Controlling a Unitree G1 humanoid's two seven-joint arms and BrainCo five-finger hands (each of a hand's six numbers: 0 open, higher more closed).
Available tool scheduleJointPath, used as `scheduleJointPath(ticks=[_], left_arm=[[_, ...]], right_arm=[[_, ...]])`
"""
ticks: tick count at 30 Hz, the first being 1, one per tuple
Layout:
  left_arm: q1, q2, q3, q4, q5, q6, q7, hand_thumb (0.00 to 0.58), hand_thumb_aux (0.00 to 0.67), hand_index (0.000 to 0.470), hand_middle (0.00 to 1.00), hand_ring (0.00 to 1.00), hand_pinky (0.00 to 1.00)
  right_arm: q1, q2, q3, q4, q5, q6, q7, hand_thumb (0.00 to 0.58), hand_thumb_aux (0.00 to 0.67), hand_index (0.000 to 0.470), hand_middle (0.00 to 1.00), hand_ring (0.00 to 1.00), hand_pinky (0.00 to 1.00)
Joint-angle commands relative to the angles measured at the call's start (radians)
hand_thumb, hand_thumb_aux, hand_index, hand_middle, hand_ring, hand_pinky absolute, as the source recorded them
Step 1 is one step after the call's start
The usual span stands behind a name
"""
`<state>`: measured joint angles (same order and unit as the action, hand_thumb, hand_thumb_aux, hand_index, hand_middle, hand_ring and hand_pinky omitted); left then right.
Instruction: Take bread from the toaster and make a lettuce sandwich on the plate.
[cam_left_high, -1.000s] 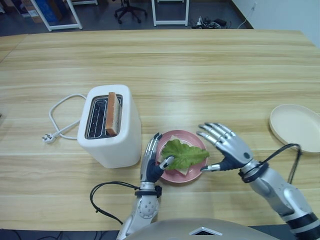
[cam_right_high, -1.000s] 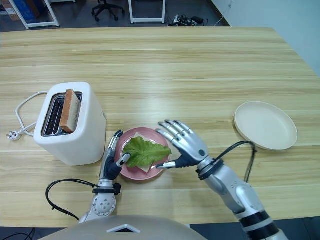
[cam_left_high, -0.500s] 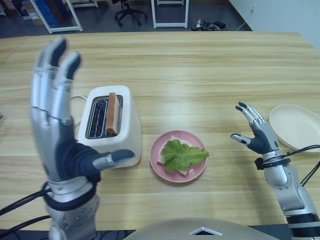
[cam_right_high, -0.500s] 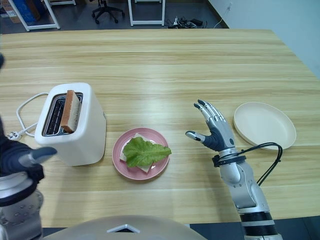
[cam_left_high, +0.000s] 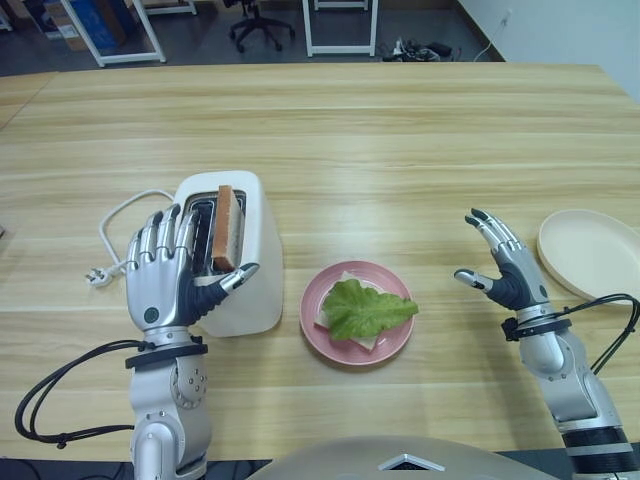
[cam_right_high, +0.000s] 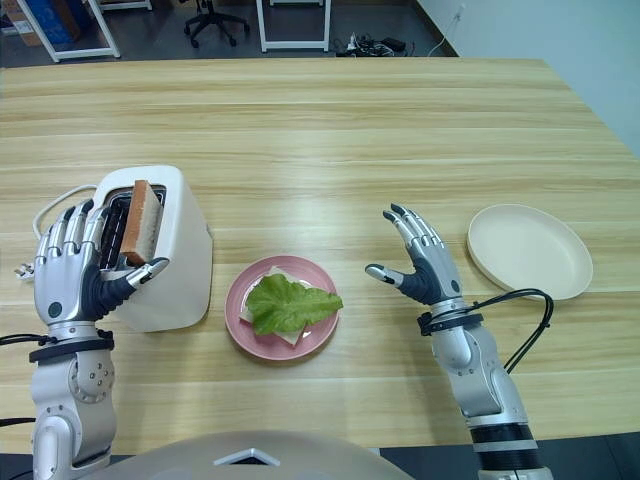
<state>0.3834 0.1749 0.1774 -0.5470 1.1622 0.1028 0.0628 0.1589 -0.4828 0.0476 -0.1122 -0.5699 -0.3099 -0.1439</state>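
**Lower half made, top slice waiting in the toaster**

On the round pink plate (cam_left_high: 309, 308) a pale slice of bread (cam_left_high: 365, 343) lies flat, and a green lettuce leaf (cam_left_high: 365, 308) covers most of it. So, in my judgement, the lower half of the sandwich is done. What is left is the top: one browned slice of bread (cam_left_high: 227, 228) stands upright in the slot of the white toaster (cam_left_high: 262, 250), and it must be lifted out and laid on the leaf.

The left hand (cam_left_high: 165, 275) is just in front of the toaster, on its left side, fingers spread wide and holding nothing. The right hand (cam_left_high: 505, 275) is raised between the pink plate and the empty cream plate (cam_left_high: 590, 250), also spread and with nothing in it.

The wooden table (cam_left_high: 400, 150) gives much free room behind and to the right. The pink plate sits close to the toaster and near the front edge, so the way from slot to plate is short. The white cable (cam_left_high: 115, 225) with its plug (cam_left_high: 97, 276) lies left of the toaster, near the left arm.
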Motion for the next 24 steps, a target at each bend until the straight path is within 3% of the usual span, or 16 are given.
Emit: scheduleJointPath(ticks=[1,5,6,7,9,15,18,19,20,21,22,23,24], left_arm=[[0.006,0.022,0.008,0.063,0.014,0.048,0.005,0.0,0.0,0.0,0.0,0.0,0.0],[0.009,0.03,-0.011,0.054,0.013,0.056,0.033,0.023,0.013,0.009,0.0,0.0,0.0],[0.008,0.031,-0.019,0.045,0.015,0.051,0.049,0.144,0.089,0.063,0.0,0.0,0.0],[0.007,0.031,-0.03,0.032,0.019,0.044,0.067,0.325,0.226,0.159,0.0,0.0,0.0],[0.005,0.032,-0.052,0.01,0.031,0.034,0.099,0.456,0.36,0.253,0.0,0.0,0.0],[0.01,0.038,-0.087,0.006,0.039,0.023,0.15,0.472,0.381,0.267,0.0,0.0,0.0],[0.01,0.04,-0.098,0.011,0.039,0.026,0.158,0.509,0.436,0.306,0.0,0.0,0.0],[0.01,0.041,-0.099,0.011,0.039,0.026,0.164,0.531,0.476,0.334,0.0,0.0,0.0],[0.009,0.039,-0.099,0.01,0.039,0.026,0.174,0.577,0.625,0.439,0.0,0.0,0.0],[0.005,0.037,-0.096,0.009,0.037,0.026,0.189,0.58,0.67,0.47,0.0,0.0,0.0],[0.0,0.036,-0.092,0.004,0.035,0.024,0.203,0.58,0.67,0.47,0.0,0.0,0.0],[-0.006,0.035,-0.089,-0.003,0.028,0.021,0.216,0.58,0.67,0.47,0.81,0.81,0.81],[-0.01,0.034,-0.087,-0.008,0.019,0.016,0.226,0.58,0.67,0.47,1.0,1.0,1.0]], right_arm=[[0.016,0.0,-0.008,-0.003,-0.009,0.001,0.006,0.0,0.0,0.0,0.0,0.0,0.0],[0.02,0.0,-0.009,-0.004,-0.011,0.001,0.008,0.0,0.0,0.0,0.0,0.0,0.0],[0.021,0.0,-0.008,-0.003,-0.012,0.001,0.008,0.0,0.0,0.0,0.0,0.0,0.0],[0.021,0.001,-0.007,-0.002,-0.013,0.001,0.008,0.0,0.0,0.0,0.0,0.0,0.0],[0.022,0.001,-0.006,0.002,-0.014,0.001,0.007,0.0,0.0,0.0,0.0,0.0,0.0],[0.024,-0.001,-0.006,0.008,-0.016,0.0,0.007,0.0,0.0,0.0,0.0,0.0,0.0],[0.026,-0.001,-0.006,0.009,-0.017,0.0,0.007,0.0,0.0,0.0,0.0,0.0,0.0],[0.026,-0.001,-0.006,0.01,-0.017,0.001,0.007,0.0,0.0,0.0,0.0,0.0,0.0],[0.026,-0.001,-0.006,0.009,-0.018,0.001,0.008,0.0,0.0,0.0,0.0,0.0,0.0],[0.027,0.0,-0.006,0.008,-0.018,0.002,0.008,0.0,0.0,0.0,0.0,0.0,0.0],[0.027,0.0,-0.006,0.008,-0.018,0.003,0.008,0.0,0.0,0.0,0.0,0.0,0.0],[0.028,0.001,-0.006,0.008,-0.018,0.003,0.008,0.0,0.0,0.0,0.0,0.0,0.0],[0.028,0.001,-0.006,0.008,-0.017,0.004,0.008,0.0,0.0,0.0,0.0,0.0,0.0]])
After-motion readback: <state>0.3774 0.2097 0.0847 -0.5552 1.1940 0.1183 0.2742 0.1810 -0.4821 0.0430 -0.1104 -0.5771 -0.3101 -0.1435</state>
